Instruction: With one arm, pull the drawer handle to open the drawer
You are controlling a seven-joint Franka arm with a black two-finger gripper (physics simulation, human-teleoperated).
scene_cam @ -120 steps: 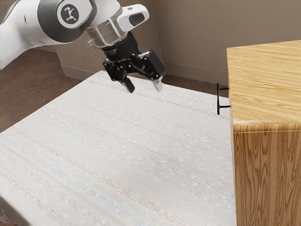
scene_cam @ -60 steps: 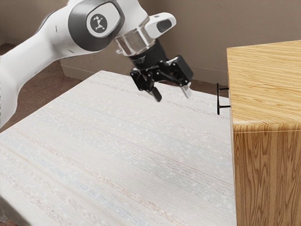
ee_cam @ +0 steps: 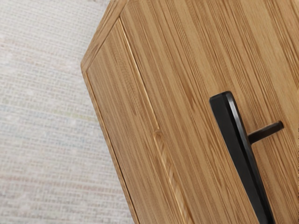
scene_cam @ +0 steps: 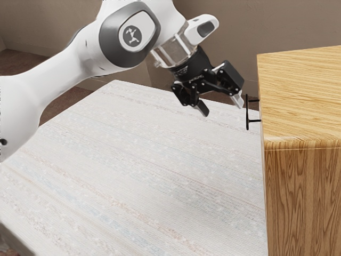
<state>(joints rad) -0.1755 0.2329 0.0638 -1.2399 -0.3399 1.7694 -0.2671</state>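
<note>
A wooden cabinet (scene_cam: 301, 144) stands at the exterior view's right, with a thin black drawer handle (scene_cam: 248, 112) sticking out from its hidden front face. My gripper (scene_cam: 221, 105) hovers above the table just to the left of the handle, open, with nothing between its fingers. One fingertip is close to the handle without touching it. In the wrist view the drawer front (ee_cam: 187, 107) is near, and the black bar handle (ee_cam: 240, 154) runs along it on a short post.
The pale woven table top (scene_cam: 133, 165) stretches wide to the left of and below the gripper. A brown floor and a beige wall lie behind. The cabinet's side wall rises at the front right.
My arm has swung to the exterior view's right, carrying the open gripper from mid-table to just beside the handle. The cabinet and handle have not moved.
</note>
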